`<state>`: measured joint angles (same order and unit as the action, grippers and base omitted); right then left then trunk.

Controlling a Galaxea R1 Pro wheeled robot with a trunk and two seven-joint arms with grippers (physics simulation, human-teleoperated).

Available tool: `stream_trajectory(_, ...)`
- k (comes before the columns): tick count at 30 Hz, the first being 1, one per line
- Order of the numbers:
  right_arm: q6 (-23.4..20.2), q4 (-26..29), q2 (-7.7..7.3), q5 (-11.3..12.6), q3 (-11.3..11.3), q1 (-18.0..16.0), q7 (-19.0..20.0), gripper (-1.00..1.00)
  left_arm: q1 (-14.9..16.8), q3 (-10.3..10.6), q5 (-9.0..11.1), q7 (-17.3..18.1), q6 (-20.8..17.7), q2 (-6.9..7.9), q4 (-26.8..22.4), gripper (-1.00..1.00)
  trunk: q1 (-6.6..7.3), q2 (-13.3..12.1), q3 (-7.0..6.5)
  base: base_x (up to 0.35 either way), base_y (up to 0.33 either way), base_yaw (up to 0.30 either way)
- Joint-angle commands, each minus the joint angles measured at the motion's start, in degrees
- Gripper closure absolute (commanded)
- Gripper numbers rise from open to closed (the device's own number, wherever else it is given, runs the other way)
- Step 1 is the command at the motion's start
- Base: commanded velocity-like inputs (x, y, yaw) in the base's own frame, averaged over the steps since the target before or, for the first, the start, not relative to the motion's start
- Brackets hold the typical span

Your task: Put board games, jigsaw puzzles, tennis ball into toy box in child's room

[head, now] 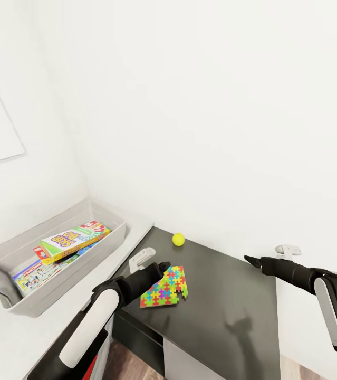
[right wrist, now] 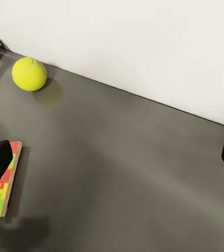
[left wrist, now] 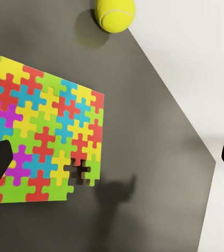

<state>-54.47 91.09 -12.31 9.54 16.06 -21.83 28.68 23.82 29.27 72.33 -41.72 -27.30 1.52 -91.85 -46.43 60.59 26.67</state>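
Observation:
A multicoloured jigsaw puzzle (head: 164,287) (left wrist: 43,142) lies flat near the front corner of the table's dark grey wing (head: 226,316). My left gripper (head: 159,268) (left wrist: 112,160) hovers open over it, one finger over the puzzle's edge. The tennis ball (head: 178,239) (left wrist: 114,13) (right wrist: 29,73) rests farther back by the wall. My right gripper (head: 266,255) (right wrist: 112,157) is open above the wing's right side, holding nothing. The toy box (head: 31,306) stands on the light grey top at the left, holding the SKIP BO board game (head: 75,240) on top of other printed boxes (head: 36,272).
White walls close in behind the table and to the left. The wing's front edge drops to a wood floor (head: 131,364) and a white drawer front (head: 189,364). Bare dark surface stretches between the puzzle and my right gripper.

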Motion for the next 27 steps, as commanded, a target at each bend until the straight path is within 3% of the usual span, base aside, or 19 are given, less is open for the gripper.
stream_trajectory(1,-0.37,0.03,0.00,0.24,0.07,-0.05,0.05,-1.00,0.06,0.07,0.39,-0.46,0.00,0.04,-0.08,-1.00,0.00,0.04,0.06,0.000,0.000,0.000)
stream_trajectory(16,-0.39,0.10,-0.33,0.25,0.27,-0.07,0.08,-1.00,0.33,0.21,0.38,-0.28,-0.04,0.29,-0.10,-1.00,0.00,0.04,0.06,0.000,0.000,0.000)
stream_trajectory(27,-0.91,1.01,-0.28,0.36,0.32,-2.20,0.06,-1.00,1.55,-1.92,0.50,-0.10,-0.38,1.08,-0.16,-1.00,0.00,0.04,0.06,0.000,0.000,0.000)
